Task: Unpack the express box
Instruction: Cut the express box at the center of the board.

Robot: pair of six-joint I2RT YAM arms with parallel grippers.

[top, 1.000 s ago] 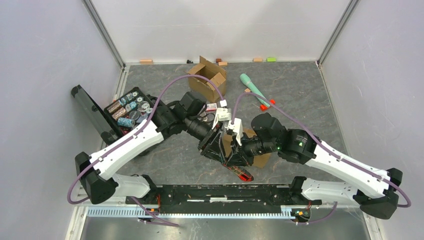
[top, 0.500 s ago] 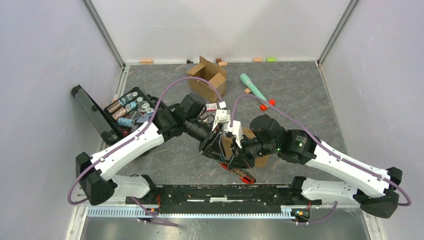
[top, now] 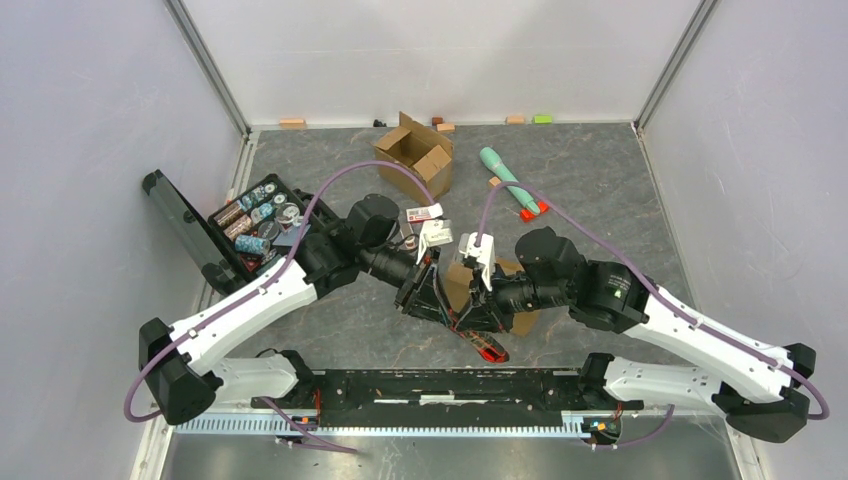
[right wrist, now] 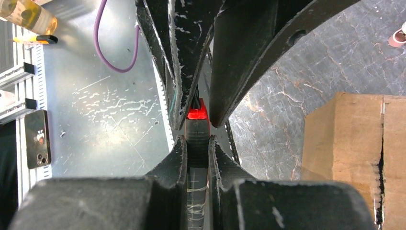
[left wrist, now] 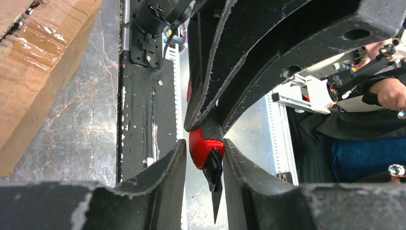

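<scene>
Far out to the left of the left gripper (left wrist: 205, 160), an open black case (top: 180, 222) of small items sits on the table (top: 600, 180). The left gripper reaches in to mid-table. Its fingers (left wrist: 165, 167) stand one on each side of the red end of the cutter (top: 484, 347) with hardly any gap, and I cannot tell whether they press on it. The cutter's dark pointed tip shows between them. The right gripper (right wrist: 196, 146) faces the left one from the other side and is pinched on the cutter's dark body. Its fingers (right wrist: 174, 160) are tight against both sides, and the red end lies just past them, between the left arm's fingers. The taped box (right wrist: 342, 143) lies on the table just right of the right gripper's fingers; in the top view it is under the right gripper and wrist. Well beyond both grippers, an open carton (top: 415, 155) stands near the far wall, with a teal tool (top: 508, 172) to its right
</scene>
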